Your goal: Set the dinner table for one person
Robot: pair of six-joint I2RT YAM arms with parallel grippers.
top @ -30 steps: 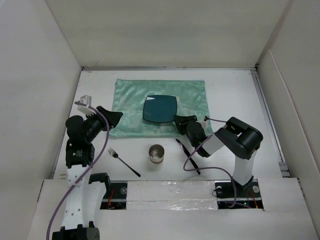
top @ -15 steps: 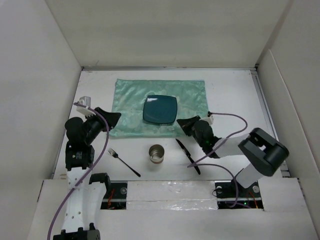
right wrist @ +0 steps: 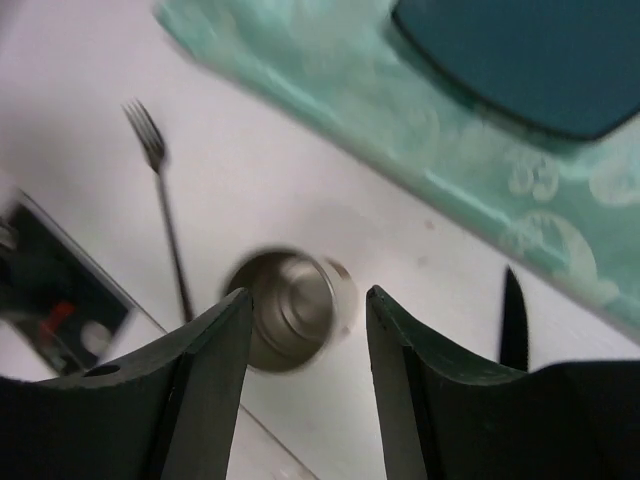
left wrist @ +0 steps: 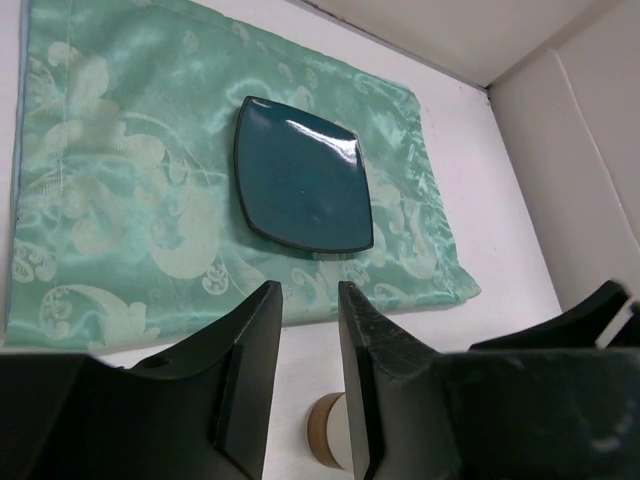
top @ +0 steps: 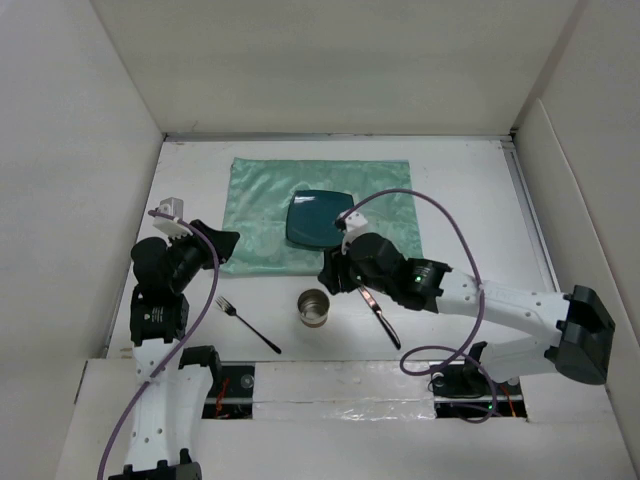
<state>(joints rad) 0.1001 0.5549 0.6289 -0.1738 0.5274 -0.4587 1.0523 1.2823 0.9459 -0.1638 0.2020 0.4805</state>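
Note:
The white dinner table carries a mint-green patterned cloth with a square teal plate on it. A steel cup stands upright in front of the cloth, with a black fork to its left and a black knife to its right. My right gripper is open and empty, just above and behind the cup; the right wrist view shows the cup between and below my fingers. My left gripper is open and empty over the cloth's near left edge.
White wall panels enclose the table on three sides. The right arm's purple cable arcs over the cloth's right end. In the left wrist view the plate lies ahead and the cup shows below the fingers.
My right arm has stretched out and swung left, taking its gripper from beside the plate's right corner to above the cup. The left arm has barely moved.

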